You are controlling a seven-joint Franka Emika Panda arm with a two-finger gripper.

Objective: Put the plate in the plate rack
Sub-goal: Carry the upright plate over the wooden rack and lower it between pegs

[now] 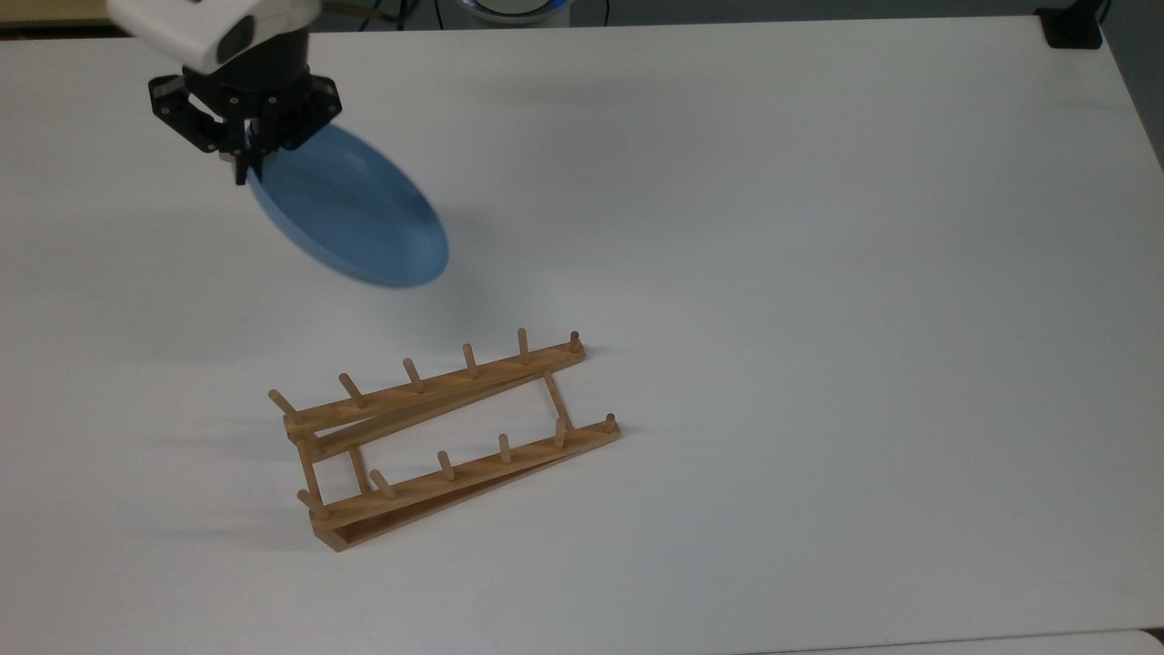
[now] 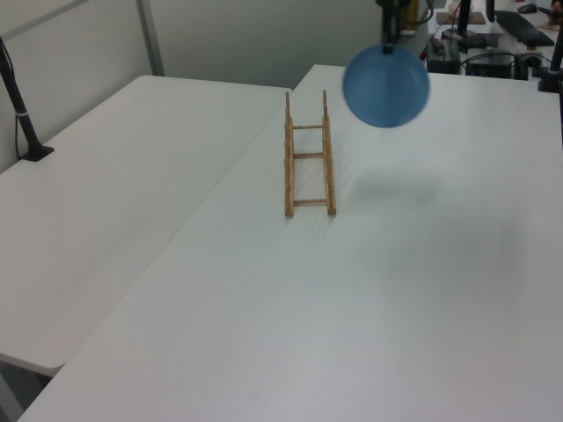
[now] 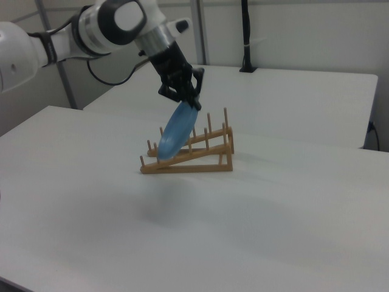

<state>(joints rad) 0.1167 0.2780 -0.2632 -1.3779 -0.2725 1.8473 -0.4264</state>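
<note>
The light-blue plate [image 1: 350,211] hangs in the air, tilted steeply on edge, with my gripper [image 1: 244,146] shut on its upper rim. In the left view the plate [image 2: 385,85] faces the camera as a full disc high above the table, to the right of the rack's far end. In the right view the plate [image 3: 175,132] hangs slanted from my gripper [image 3: 185,100], in front of the rack. The wooden plate rack [image 1: 436,437] lies on the table with two rows of upright pegs and nothing in it, also seen as the rack [image 2: 308,158] and the rack [image 3: 191,152].
The white table [image 1: 818,273] stretches wide around the rack. A second white table [image 2: 114,176] adjoins at the left view's left, with a black post [image 2: 22,114] on it. Black equipment [image 1: 1071,25] sits at the top view's upper right corner.
</note>
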